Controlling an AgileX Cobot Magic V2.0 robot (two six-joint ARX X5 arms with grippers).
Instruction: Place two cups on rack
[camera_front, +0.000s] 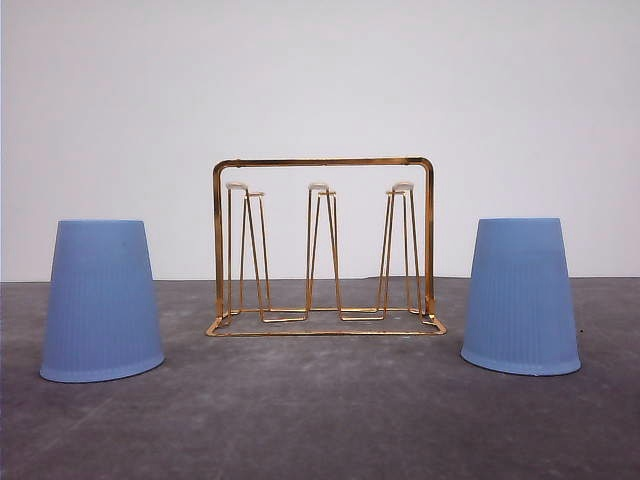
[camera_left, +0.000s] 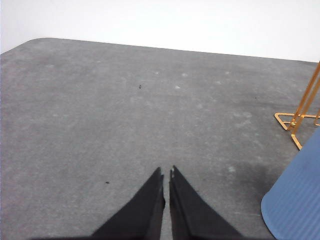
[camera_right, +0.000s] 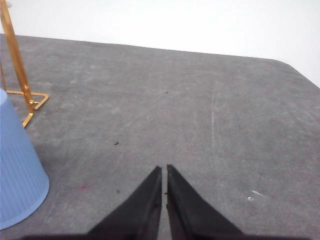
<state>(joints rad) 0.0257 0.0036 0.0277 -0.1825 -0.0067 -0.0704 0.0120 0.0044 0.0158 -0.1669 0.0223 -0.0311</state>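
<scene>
Two light blue ribbed cups stand upside down on the grey table, one at the left (camera_front: 102, 301) and one at the right (camera_front: 520, 296). Between them, a little farther back, stands the gold wire rack (camera_front: 323, 246) with white-tipped prongs, nothing on it. In the left wrist view my left gripper (camera_left: 166, 173) is shut and empty above bare table, with the left cup (camera_left: 295, 200) and a rack corner (camera_left: 300, 112) off to its side. My right gripper (camera_right: 164, 169) is likewise shut and empty, the right cup (camera_right: 17, 170) and a rack corner (camera_right: 20, 85) beside it.
The grey table (camera_front: 320, 420) runs back to a plain white wall. Its far edge curves round at both corners in the wrist views.
</scene>
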